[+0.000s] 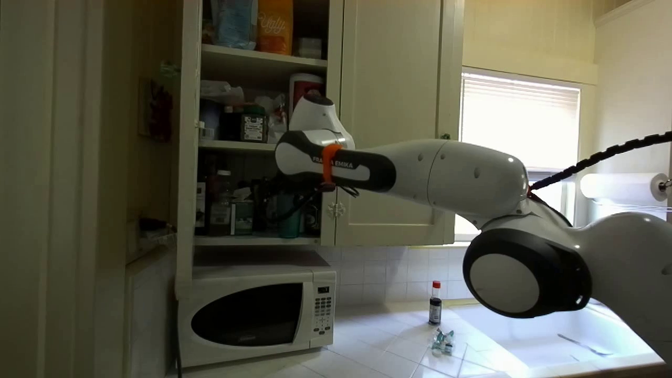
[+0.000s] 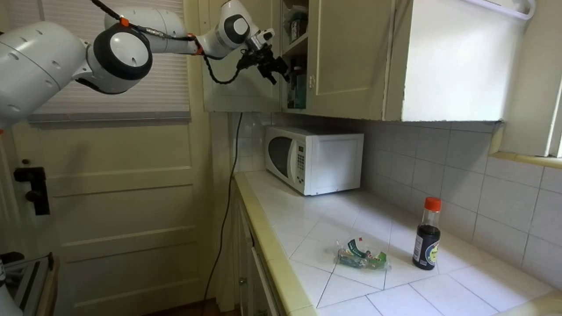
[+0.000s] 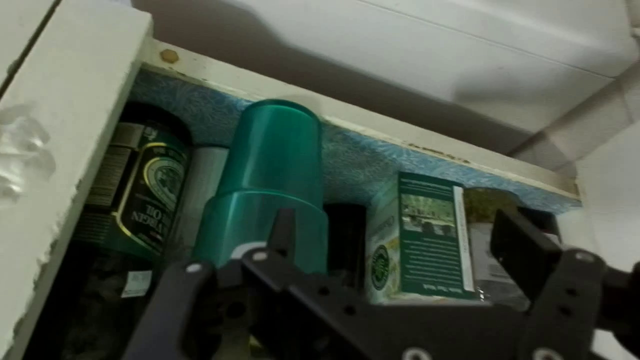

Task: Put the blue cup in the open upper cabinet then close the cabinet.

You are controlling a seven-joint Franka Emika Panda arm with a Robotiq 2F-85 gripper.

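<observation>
1. Three shelves (image 1: 262, 59) in the open upper cabinet (image 1: 188, 157) hold bottles (image 1: 220, 207), jars (image 1: 254, 127), bags (image 1: 275, 31) and boxes (image 1: 241, 218)
2. The blue cup (image 3: 280, 155) stands on the bottom shelf (image 1: 252, 241), between a dark green bottle (image 3: 161, 185) and a green box (image 3: 435, 245)
3. The fingers (image 3: 525, 250) are spread wide; I can't tell if they touch the cup
4. A red-capped bottle (image 2: 426, 239) with dark stuff (image 2: 425, 232) inside stands on the counter (image 2: 325, 215)

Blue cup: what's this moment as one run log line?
upper cabinet: open | blue cup: inside, lowest shelf | claw: open, empty
</observation>
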